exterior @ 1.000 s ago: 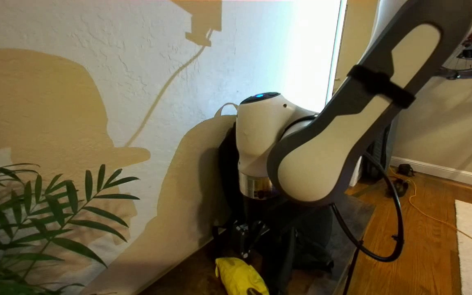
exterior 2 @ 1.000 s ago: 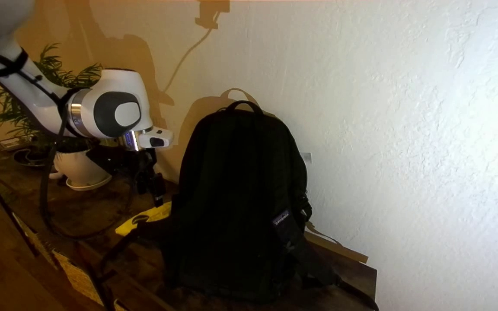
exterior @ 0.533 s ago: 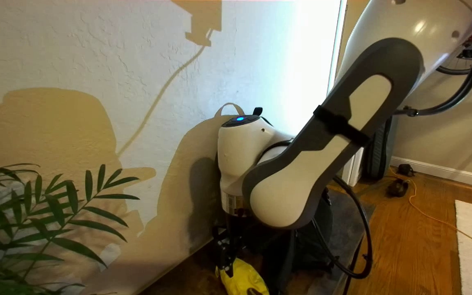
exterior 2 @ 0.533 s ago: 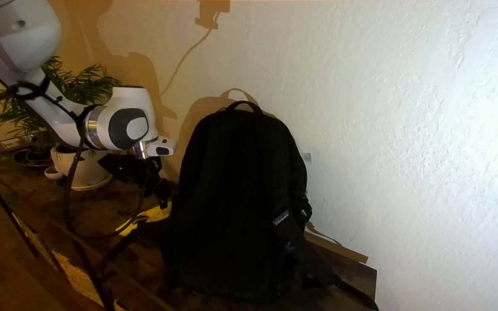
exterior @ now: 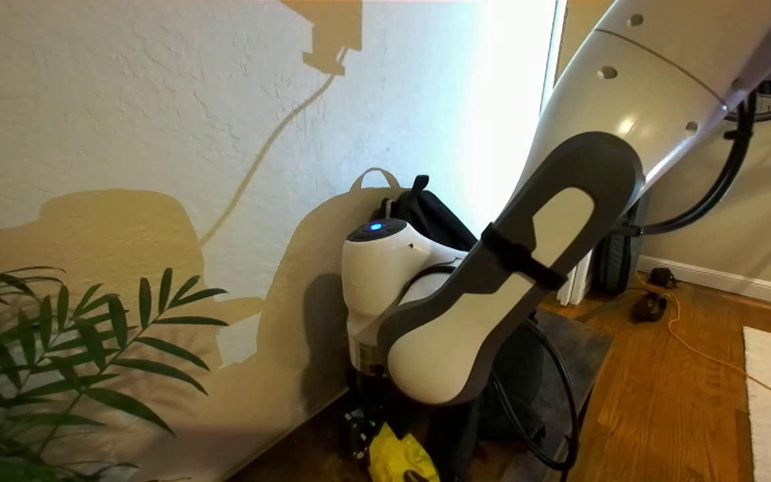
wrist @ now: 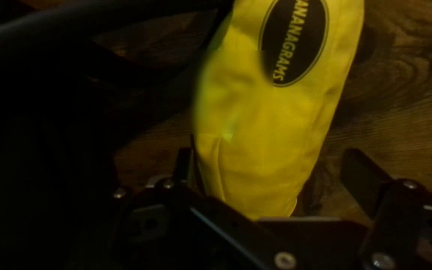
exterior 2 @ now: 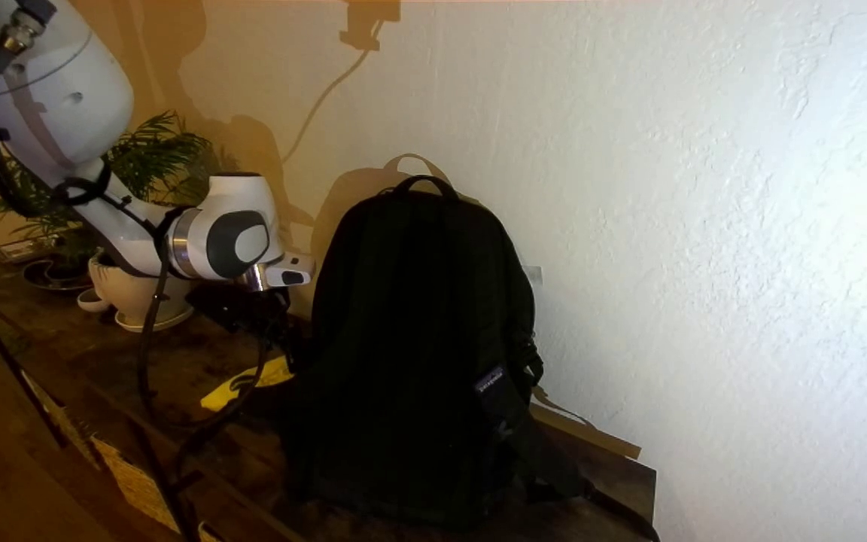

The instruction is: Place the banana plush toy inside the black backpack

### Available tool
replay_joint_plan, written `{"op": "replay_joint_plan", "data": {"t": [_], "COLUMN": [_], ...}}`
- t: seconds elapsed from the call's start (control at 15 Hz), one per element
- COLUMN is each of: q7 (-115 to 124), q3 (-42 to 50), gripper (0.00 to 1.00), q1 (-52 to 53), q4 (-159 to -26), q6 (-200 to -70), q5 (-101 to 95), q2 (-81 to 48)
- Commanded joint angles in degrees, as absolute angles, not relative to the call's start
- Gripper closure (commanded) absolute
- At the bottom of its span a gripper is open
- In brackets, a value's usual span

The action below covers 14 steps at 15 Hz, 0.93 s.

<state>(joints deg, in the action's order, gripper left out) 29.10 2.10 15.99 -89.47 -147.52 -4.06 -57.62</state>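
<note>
The arm (exterior: 600,114) is white, with dark grey panels (exterior: 579,157) that carry pale, rounded insets (exterior: 442,361). Small round recesses (exterior: 607,72) dot its upper shell (exterior: 707,33). A black strap (exterior: 519,256) wraps it, and thick black cables (exterior: 728,171) curve alongside. A blue light (exterior: 375,227) glows in a dark, rounded cap (exterior: 393,226). Silver rings (exterior 2: 180,245) band the arm lower down. The fingers (wrist: 362,178) are black, with shiny screws (wrist: 383,259).

Two opposed lookouts over this counter (exterior: 579,341), another peering down

Beside the palm (exterior: 93,343), an exterior view looks along the wall edge toward the far front corner; near the black backpack (exterior 2: 418,339), an exterior view faces back, front edge on its left. Both share backpack, robot arm (exterior: 446,361) and Bananagrams pouch (wrist: 268,157); the wrist view looks down, closest.
</note>
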Motion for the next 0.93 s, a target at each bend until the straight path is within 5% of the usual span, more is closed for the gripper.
{"op": "replay_joint_plan", "data": {"t": [0.0, 0.53, 0.6, 0.87], "q7": [27.6, 26.5, 26.7, 25.9], "q3": [3.2, 2.9, 3.0, 2.5], "gripper": [0.00, 0.00, 0.25, 0.47], "q1": [17.4, 17.5, 17.6, 17.3], "q4": [-87.2, -87.6, -87.6, -87.6], "q6": [-145.1, -144.2, -144.2, -144.9], "q5": [-3.2, -3.0, -3.0, -2.9], "q2": [-59.7, -61.6, -61.7, -60.9]}}
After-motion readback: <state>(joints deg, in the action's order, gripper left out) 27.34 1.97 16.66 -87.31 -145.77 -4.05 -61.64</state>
